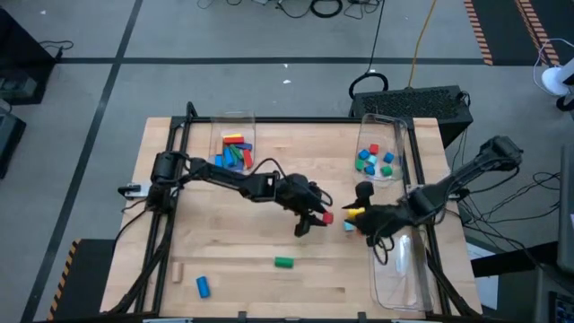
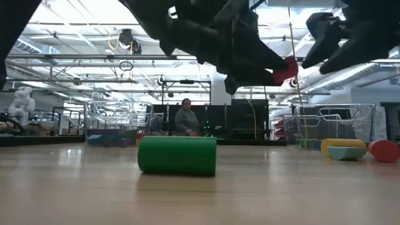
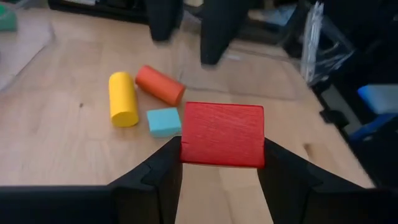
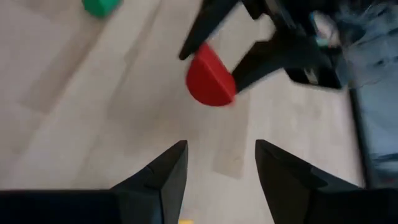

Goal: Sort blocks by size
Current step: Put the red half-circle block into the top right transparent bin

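**Red block clamped in left gripper, right fingers apart**

Low view: green cylinder (image 2: 177,155) lies nearest the lens on the table (image 2: 200,194); red block (image 2: 285,70) is up between dark fingers, off the wood.

Left wrist view: left gripper (image 3: 221,158) grasps the red block btwn both fingers; yellow cylinder (image 3: 122,98), orange cylinder (image 3: 160,84), small blue block (image 3: 164,121) lie on the table just beyond the fingertips.

Right wrist view: right gripper (image 4: 221,163) fingers spread, nothing btwn them; the red block sits ahead of the tips.

High view: both grippers nearly meet mid-table; bins (image 1: 235,126) hold more blocks.
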Controlling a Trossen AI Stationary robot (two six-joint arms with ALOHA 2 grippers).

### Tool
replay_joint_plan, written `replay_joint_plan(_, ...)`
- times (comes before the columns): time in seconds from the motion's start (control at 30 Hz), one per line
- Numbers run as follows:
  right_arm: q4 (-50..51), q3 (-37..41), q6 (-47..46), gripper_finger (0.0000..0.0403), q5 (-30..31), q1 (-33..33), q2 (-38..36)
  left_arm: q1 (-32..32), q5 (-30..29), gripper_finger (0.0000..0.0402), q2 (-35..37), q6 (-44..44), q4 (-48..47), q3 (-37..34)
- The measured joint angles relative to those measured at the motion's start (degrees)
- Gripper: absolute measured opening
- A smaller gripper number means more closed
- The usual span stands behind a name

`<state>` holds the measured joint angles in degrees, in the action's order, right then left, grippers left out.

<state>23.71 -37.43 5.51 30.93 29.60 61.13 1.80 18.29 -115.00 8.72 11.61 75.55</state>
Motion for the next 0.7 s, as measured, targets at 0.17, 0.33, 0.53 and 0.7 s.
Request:
replay_joint_plan(0.17, -4.2, 0.0, 4.0, 0.0171, 5.8, 1.3, 5.5, -1.3, 1.8, 0.0176, 0.0, 1.2, 0.5, 0.0)
replay_joint_plan(0.33, -10.7, 0.0, 9.9, 0.0171, 6.8, 1.3, 9.0, -1.8, 2.9, 0.0176, 0.0, 1.5, 0.8, 0.0)
replay_joint_plan(0.53, -16.5, 0.0, 16.3, 0.0171, 6.8, 1.2, 12.0, -1.8, 3.2, 0.0176, 0.0, 1.6, 1.0, 0.0)
replay_joint_plan(0.7, -17.7, 0.0, 17.9, 0.017, 7.2, 1.2, 14.0, -1.8, 3.8, 0.0176, -0.1, 2.9, 0.9, -0.1)
